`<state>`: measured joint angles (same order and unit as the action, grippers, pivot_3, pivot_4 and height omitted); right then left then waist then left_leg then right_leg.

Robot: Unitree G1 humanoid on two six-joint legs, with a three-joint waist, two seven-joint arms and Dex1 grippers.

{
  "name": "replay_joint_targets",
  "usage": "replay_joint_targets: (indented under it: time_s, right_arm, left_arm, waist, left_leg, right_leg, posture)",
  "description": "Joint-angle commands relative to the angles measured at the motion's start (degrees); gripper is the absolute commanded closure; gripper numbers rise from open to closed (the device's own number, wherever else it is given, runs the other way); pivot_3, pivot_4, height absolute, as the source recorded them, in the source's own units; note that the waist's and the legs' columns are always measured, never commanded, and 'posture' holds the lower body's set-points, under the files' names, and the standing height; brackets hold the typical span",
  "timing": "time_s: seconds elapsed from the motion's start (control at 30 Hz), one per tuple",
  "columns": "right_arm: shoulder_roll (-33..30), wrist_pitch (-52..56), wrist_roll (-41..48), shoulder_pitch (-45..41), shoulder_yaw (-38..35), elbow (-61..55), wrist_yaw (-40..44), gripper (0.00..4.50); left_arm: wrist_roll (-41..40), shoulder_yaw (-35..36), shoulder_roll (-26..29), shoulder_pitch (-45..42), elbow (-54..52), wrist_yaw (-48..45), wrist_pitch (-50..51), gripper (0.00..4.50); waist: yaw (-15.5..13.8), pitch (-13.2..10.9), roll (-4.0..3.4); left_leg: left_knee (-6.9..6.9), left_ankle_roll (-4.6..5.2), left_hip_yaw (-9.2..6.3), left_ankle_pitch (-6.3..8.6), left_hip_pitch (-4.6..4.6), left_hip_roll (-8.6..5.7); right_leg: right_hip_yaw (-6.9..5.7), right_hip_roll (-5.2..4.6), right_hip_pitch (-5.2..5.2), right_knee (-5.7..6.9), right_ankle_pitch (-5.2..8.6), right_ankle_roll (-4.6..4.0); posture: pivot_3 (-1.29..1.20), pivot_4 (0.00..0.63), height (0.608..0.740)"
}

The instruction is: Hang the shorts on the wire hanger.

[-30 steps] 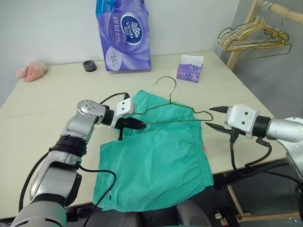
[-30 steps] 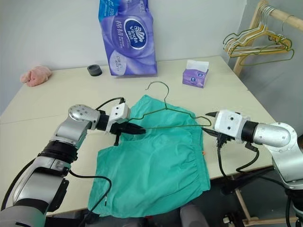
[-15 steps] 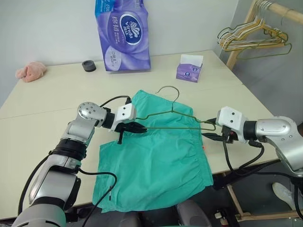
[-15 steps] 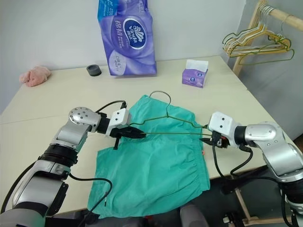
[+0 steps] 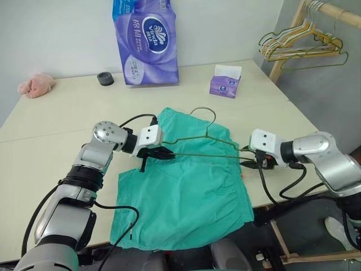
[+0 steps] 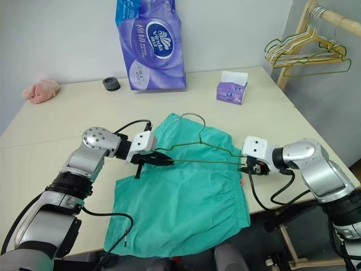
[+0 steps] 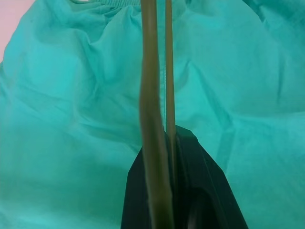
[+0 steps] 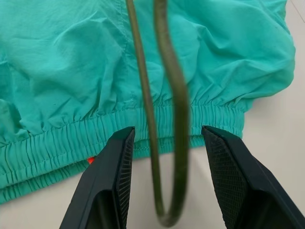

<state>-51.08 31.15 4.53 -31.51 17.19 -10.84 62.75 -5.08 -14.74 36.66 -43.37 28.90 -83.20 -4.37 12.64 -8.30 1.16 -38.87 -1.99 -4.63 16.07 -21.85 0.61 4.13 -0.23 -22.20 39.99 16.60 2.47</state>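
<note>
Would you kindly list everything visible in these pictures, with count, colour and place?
table: one, pale beige, carrying nearly everything.
shorts: one, teal-green, spread on the table's near middle.
wire hanger: one, olive-green, over the shorts, between the two grippers.
tissue-roll pack: one, purple, standing at the far edge.
tissue box: one, purple, far right of the table.
black ring: one, beside the pack.
pink cloth lump: one, far left corner.
hanger bunch: several, pale, on a wooden rail beyond the table, upper right.
left gripper: jaws shut on the hanger's end.
right gripper: jaws open, straddling the hanger's other end.
</note>
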Motion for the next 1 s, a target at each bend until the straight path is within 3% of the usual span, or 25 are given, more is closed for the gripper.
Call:
replay_joint_targets:
  time_s: [0.03,0.1,0.27,0.67,1.0]
  right_arm:
    - [0.21,0.16,-0.67,-2.16,0.83,-0.32,1.78,2.30]
    - [0.42,0.92,-0.73,-2.49,1.29,-0.53,2.34,2.73]
    - [0.54,1.98,-2.11,-2.68,2.74,-0.77,2.83,4.38]
    - [0.43,3.05,-3.77,-2.49,2.69,-0.43,1.97,4.45]
    - [0.79,5.58,-2.39,-1.25,0.54,-1.54,0.75,4.50]
  left_arm:
    - [0.37,0.57,0.39,-0.42,-0.81,-0.08,-1.44,4.50]
    - [0.59,0.60,0.37,-0.38,-0.70,0.01,-1.70,4.50]
    - [0.91,0.74,0.21,-0.22,-0.52,0.18,-2.08,4.50]
    - [1.85,1.06,-0.51,0.43,0.54,2.48,-3.47,4.50]
    - [0.85,3.53,-1.39,-1.35,5.28,4.98,-4.99,1.75]
  waist:
    - [0.00,0.00,0.00]
    - [0.00,0.00,0.00]
    - [0.01,0.00,0.00]
    - [0.01,0.00,0.00]
    - [0.05,0.00,0.00]
  left_leg:
    - [0.00,0.00,0.00,0.00,0.00,0.00]
    - [0.00,0.00,0.00,0.00,0.00,0.00]
    - [0.00,0.00,-0.01,0.00,0.00,0.01]
    - [0.00,0.00,-0.04,0.00,0.00,0.01]
    - [0.00,0.00,-0.06,0.00,0.00,0.01]
  right_leg:
    - [0.01,-0.01,0.00,0.00,0.00,0.00]
    - [0.00,-0.01,0.00,0.00,0.00,0.00]
    - [0.01,-0.03,-0.01,0.01,0.00,0.00]
    - [0.00,-0.06,-0.01,0.01,0.00,0.00]
    - [0.00,-0.08,-0.01,0.01,0.00,0.00]
  posture:
    - [-0.22,0.076,0.740]
    - [-0.22,0.076,0.740]
    - [-0.22,0.077,0.740]
    - [-0.22,0.076,0.740]
    - [-0.23,0.076,0.740]
